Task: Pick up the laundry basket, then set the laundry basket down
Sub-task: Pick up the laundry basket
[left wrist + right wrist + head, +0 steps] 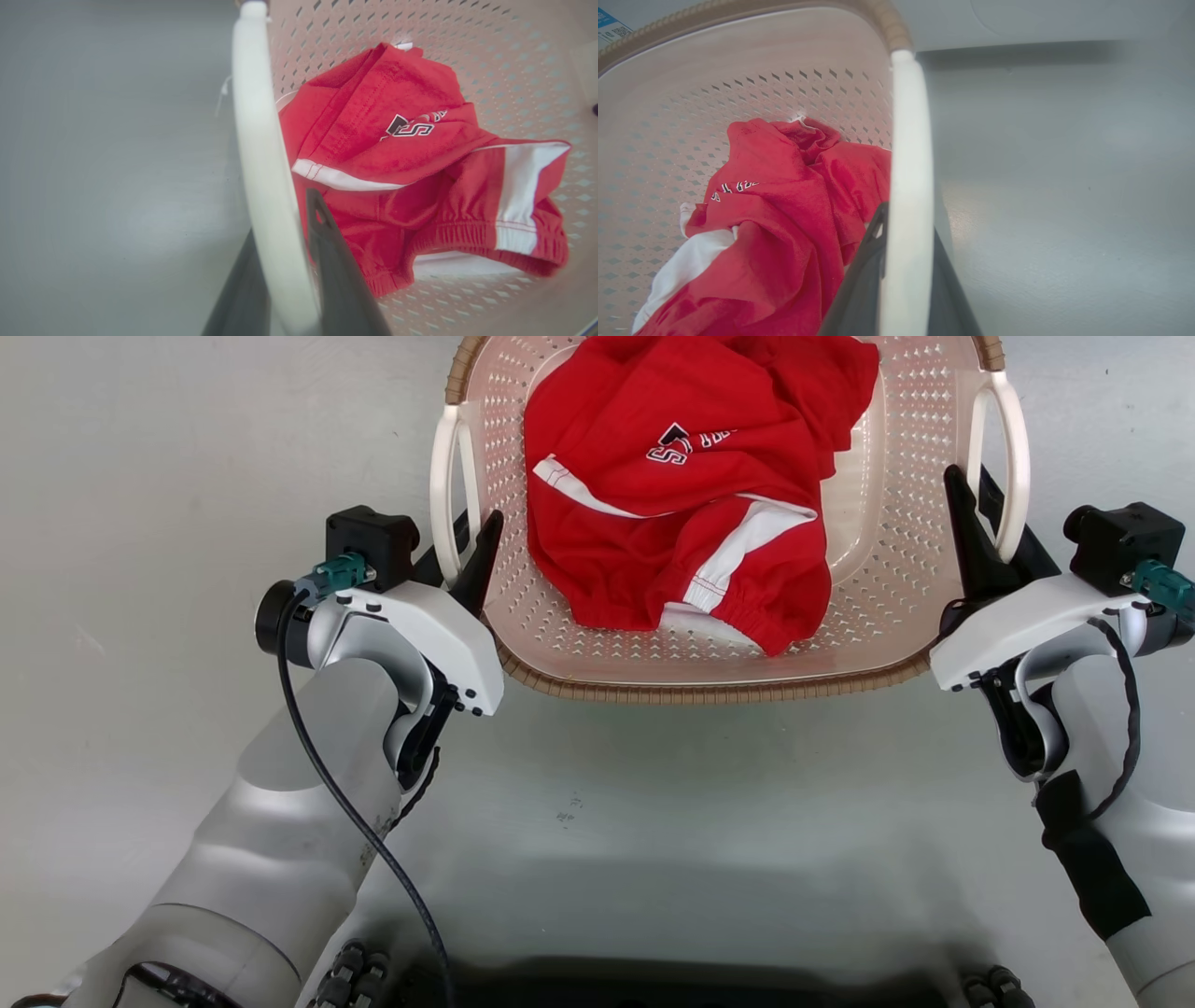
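Note:
The laundry basket [709, 689], pale pink perforated plastic with a brown woven-look rim, lies in the upper middle of the head view with a red garment [681, 485] inside. My left gripper [464, 555] is shut on the basket's white left handle [442, 495]. In the left wrist view, dark fingers [336, 266] press both sides of that handle [261, 154]. My right gripper [991, 532] is shut on the white right handle [1016, 467]. In the right wrist view, the handle [909, 177] runs between the two fingers [861, 275].
Grey floor [168, 504] surrounds the basket on the left, right and near side. My dark base [653, 985] shows at the bottom edge of the head view. A pale wall or panel [1041, 21] rises beyond the basket's far side.

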Motion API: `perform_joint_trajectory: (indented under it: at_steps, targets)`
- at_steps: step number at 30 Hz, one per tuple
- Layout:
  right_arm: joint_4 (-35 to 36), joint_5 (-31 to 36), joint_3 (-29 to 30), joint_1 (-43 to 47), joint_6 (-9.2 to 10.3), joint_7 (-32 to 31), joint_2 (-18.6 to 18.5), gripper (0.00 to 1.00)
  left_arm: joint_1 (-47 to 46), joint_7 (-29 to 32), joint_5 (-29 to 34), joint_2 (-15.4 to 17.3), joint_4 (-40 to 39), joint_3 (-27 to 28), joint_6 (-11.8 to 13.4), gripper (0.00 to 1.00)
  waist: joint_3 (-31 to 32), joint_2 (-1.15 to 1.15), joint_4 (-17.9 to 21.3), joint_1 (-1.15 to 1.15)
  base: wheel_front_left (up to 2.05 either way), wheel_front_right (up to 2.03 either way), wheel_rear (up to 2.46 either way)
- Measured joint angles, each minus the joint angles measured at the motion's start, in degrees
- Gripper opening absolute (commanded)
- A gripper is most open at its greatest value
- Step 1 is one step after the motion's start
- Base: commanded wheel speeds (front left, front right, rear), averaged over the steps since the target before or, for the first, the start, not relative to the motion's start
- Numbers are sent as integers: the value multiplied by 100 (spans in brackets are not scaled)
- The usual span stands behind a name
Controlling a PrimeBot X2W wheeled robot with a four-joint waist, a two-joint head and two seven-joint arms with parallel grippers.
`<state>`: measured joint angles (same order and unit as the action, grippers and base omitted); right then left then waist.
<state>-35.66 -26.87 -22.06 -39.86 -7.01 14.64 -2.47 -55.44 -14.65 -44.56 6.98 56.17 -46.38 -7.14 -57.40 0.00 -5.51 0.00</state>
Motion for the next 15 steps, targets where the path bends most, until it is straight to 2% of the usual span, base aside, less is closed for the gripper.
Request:
perform_joint_trajectory:
  at_steps: [8,15]
  targets:
    - [-294,-47,-97,-118,-2,0,37,0,-13,1,-243,-5,158,-207,0,0,78,0,-2,0,0,0,0]
    - [-1045,-312,-342,-331,-21,15,116,0,-14,1,-626,-45,432,-612,-1,0,273,0,12,0,0,0,0]
